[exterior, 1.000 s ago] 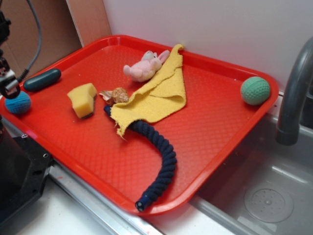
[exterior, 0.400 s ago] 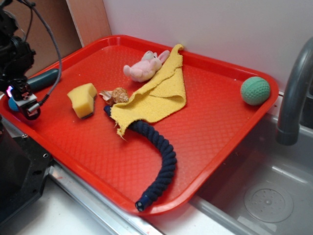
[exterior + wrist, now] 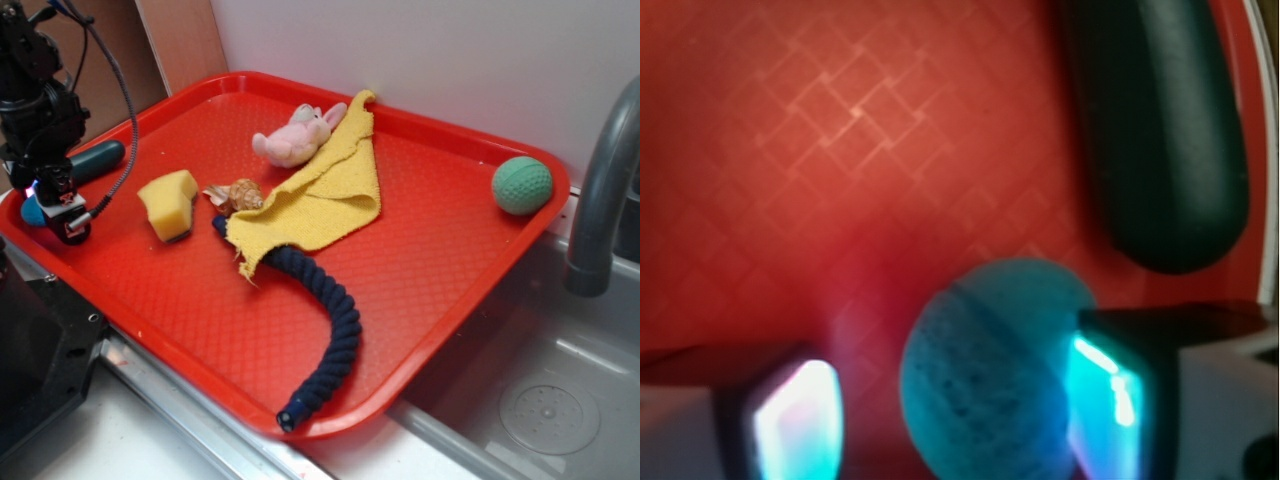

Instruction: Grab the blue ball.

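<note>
The blue ball (image 3: 29, 212) lies at the left corner of the red tray (image 3: 430, 280), mostly hidden behind my gripper (image 3: 58, 215) in the exterior view. The wrist view shows the ball (image 3: 990, 370) on the tray floor between my gripper's (image 3: 952, 405) two fingers. It sits against the right finger (image 3: 1110, 390), with a gap of red tray to the left finger (image 3: 795, 420). The gripper is open around the ball, low over the tray.
A dark teal capsule (image 3: 90, 160) lies just behind the ball, close to the tray's rim. To the right are a yellow sponge (image 3: 170, 203), a shell (image 3: 243, 193), a yellow cloth (image 3: 320, 195), a pink plush (image 3: 295, 138) and a dark rope (image 3: 325, 320). A green ball (image 3: 521, 185) sits far right near the faucet (image 3: 600, 190).
My gripper has swung in from the left edge and come down over the blue ball, which now shows only as a sliver beside it. Nothing else moved.
</note>
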Motion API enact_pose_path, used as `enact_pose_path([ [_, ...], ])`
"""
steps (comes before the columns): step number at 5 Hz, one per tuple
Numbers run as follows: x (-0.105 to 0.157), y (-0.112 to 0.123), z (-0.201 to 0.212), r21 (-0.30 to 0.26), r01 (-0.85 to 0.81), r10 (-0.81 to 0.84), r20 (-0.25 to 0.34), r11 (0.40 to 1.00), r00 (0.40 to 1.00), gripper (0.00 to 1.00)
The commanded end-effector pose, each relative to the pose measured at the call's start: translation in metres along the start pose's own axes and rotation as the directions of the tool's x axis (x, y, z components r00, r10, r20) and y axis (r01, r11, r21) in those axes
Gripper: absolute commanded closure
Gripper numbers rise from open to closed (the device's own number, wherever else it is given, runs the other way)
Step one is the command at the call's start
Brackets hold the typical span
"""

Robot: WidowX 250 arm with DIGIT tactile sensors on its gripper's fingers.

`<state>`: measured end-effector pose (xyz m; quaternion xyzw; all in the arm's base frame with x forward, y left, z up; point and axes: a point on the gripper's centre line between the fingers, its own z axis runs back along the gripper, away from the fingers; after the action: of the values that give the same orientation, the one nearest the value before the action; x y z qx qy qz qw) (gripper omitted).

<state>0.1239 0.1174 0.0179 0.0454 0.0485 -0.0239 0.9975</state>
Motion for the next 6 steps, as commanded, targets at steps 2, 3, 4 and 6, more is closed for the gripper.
enact_pose_path([
  [2, -0.005, -0.005, 0.01, 0.017, 0.013, -0.013, 0.035, 1.0, 0.999, 1.0],
  [3, -0.004, -0.007, 0.01, 0.019, 0.021, -0.022, 0.034, 1.0, 0.999, 1.0],
  [4, -0.003, -0.014, 0.029, 0.045, 0.042, -0.045, 0.073, 0.998, 0.996, 1.0],
  [6, 0.049, -0.073, 0.142, -0.006, 0.008, -0.006, 0.231, 1.0, 0.973, 1.0],
])
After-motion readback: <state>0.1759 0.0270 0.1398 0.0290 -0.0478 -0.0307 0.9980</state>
